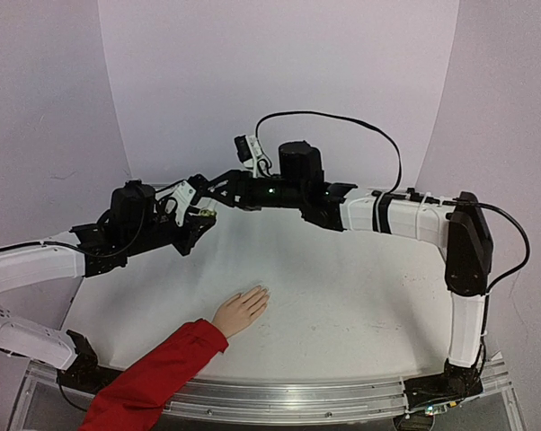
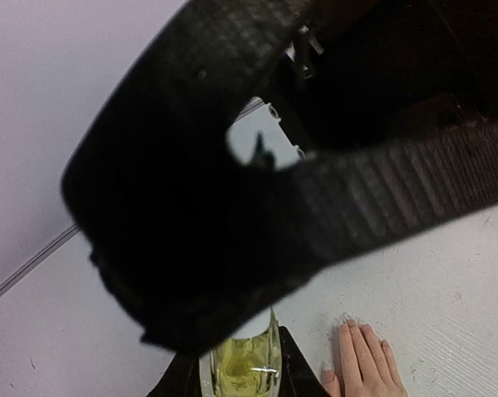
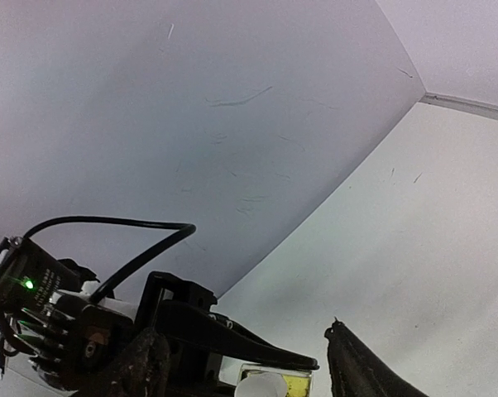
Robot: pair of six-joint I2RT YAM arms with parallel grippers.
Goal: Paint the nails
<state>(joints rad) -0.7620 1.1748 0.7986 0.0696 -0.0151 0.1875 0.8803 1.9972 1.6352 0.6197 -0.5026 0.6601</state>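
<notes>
A small yellow-green bottle with a white cap is held above the table, my left gripper shut on its glass body. My right gripper meets it from the right, open, with the cap low between its fingers and a gap on the right side. In the top view the left gripper and the right gripper join at the back left. The peach hand with a red sleeve lies flat near the front. Its pale nails show beside the bottle.
The white tabletop is backed by flat pale walls. The right arm spans the table's back, with a black cable looping above it. A metal rail runs along the near edge.
</notes>
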